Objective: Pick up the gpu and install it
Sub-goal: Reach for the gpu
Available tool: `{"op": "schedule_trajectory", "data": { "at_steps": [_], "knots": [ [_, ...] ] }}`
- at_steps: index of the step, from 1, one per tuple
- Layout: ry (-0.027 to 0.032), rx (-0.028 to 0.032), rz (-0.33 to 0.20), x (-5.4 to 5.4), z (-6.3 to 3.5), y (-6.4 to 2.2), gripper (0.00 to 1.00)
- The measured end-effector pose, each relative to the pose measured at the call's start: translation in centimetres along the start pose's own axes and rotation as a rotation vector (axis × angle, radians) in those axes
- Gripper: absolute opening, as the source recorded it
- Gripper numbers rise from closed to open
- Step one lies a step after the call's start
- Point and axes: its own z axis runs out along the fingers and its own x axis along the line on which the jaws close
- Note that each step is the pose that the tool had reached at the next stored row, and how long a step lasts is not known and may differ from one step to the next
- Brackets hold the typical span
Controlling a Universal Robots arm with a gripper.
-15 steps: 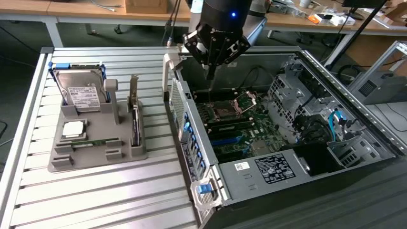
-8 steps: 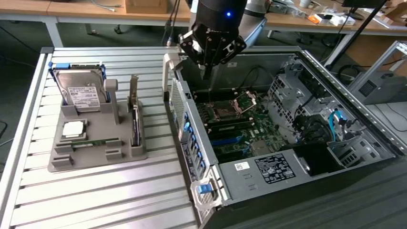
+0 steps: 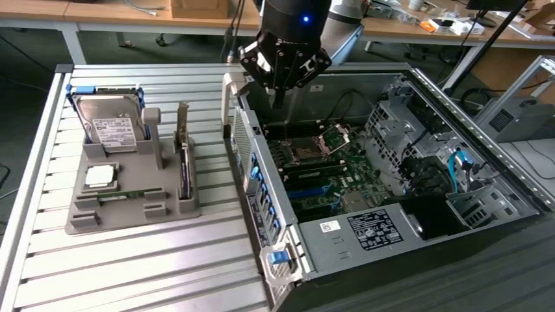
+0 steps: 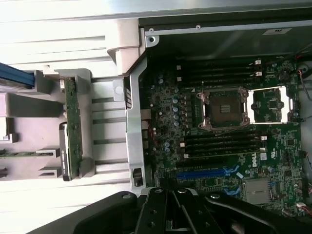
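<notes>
Green gpu [image 4: 73, 122] in holder [image 3: 130, 216], claw [image 3: 277, 96] closed

Green gpu [image 3: 184, 162] stands on edge in the grey holder [image 3: 173, 211]

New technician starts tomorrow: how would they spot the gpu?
A grey holder sits at the exterior view's left of the open computer case. The gpu stands on edge along its case-side rim: thin green board, tall silver bracket, unlike the low memory stick.
</notes>
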Motion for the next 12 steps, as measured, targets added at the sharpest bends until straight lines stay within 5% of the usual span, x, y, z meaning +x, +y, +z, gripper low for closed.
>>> {"op": "schedule_trajectory", "data": {
  "at_steps": [12],
  "knots": [
    [-0.0001,-0.0001,0.0,1.2,-0.03,-0.09,0.11]
  ]
}}
